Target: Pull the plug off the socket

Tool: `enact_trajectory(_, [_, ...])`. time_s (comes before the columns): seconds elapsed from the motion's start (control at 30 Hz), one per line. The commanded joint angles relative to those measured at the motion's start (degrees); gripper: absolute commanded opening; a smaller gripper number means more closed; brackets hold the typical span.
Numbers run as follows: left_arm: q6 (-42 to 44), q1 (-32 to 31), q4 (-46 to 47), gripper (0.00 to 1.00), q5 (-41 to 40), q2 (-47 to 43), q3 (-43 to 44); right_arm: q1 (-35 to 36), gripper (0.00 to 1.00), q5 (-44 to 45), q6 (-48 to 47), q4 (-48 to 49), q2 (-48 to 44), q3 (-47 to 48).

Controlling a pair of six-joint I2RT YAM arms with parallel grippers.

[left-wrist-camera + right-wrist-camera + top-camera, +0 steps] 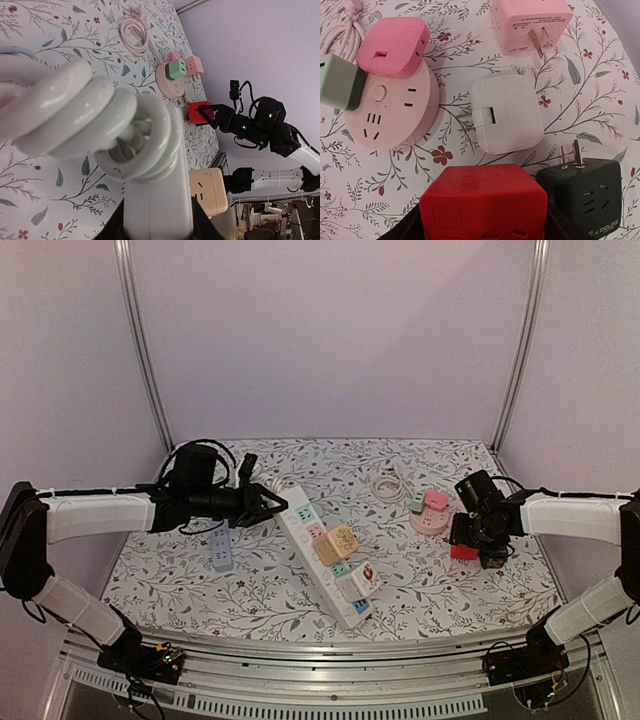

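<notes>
Surface (180, 590), floral-printed, is carrying most of the items listed. White power strip (328, 592) is being held at a tilt over the centre, running from 11 o'clock down to 5 o'clock. A row of plugs and adapters is sitting along its face, a beige cube adapter (342, 539) among them. Left fingers (272, 506) are clenching the strip at its 11 o'clock end, one on either side, where the thick white cable (90, 115) is coiling away. Grey-blue strip (222, 546), small, is lying alone toward 9 o'clock. Round pink socket (385, 117) is sitting toward 3 o'clock of the surface, with a pink plug (394, 46) seated at its 12 o'clock and a green plug (337, 81) at its 10 o'clock. Red cube plug (485, 200) is sitting between the right fingers (402, 234), which are open on both sides of it. It is at 5 o'clock of the round socket and clear of it; whether it is resting on the surface cannot be told. Black adapter (582, 197) is sitting just beside the red cube at its 3 o'clock. White adapter (507, 122) is lying loose at 3 o'clock of the round socket, prongs pointing toward it. Pink adapter (530, 20) is lying at 12 o'clock of the white one. Pink coiled cable (390, 486) is lying toward 1 o'clock.
</notes>
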Motion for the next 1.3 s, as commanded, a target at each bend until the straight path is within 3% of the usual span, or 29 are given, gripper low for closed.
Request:
enact_trajectory(0.0, [6.2, 0.7, 0.0, 0.0, -1.4, -1.4, -0.7, -0.5, 0.74, 0.3, -0.3, 0.7, -3.1, -0.5])
enact_trajectory(0.2, [6.7, 0.7, 0.0, 0.0, -1.4, -2.3, -0.9, -0.5, 0.9, -1.8, -3.6, -0.3, -9.8, 0.0])
enact_trajectory(0.33, [6.7, 0.7, 0.1, 0.0, -1.1, -2.5, -0.9, 0.6, 0.93, -11.7, -7.9, 0.6, -14.0, 1.7])
enact_trajectory(0.6, [6.6, 0.7, -0.2, 0.0, -0.2, -2.2, -0.5, 15.8, 0.96, -21.0, -17.1, 5.5, -17.2, 7.4])
enact_trajectory(0.9, [6.1, 0.7, 0.2, 0.0, 0.1, -1.8, -0.8, 29.3, 0.96, -19.9, -17.4, 10.8, -3.3, 16.2])
enact_trajectory(1.27, [5.9, 0.5, 0.7, 0.0, 0.8, -2.1, -1.2, 34.7, 0.94, -21.2, -17.5, 13.2, 12.3, 24.7])
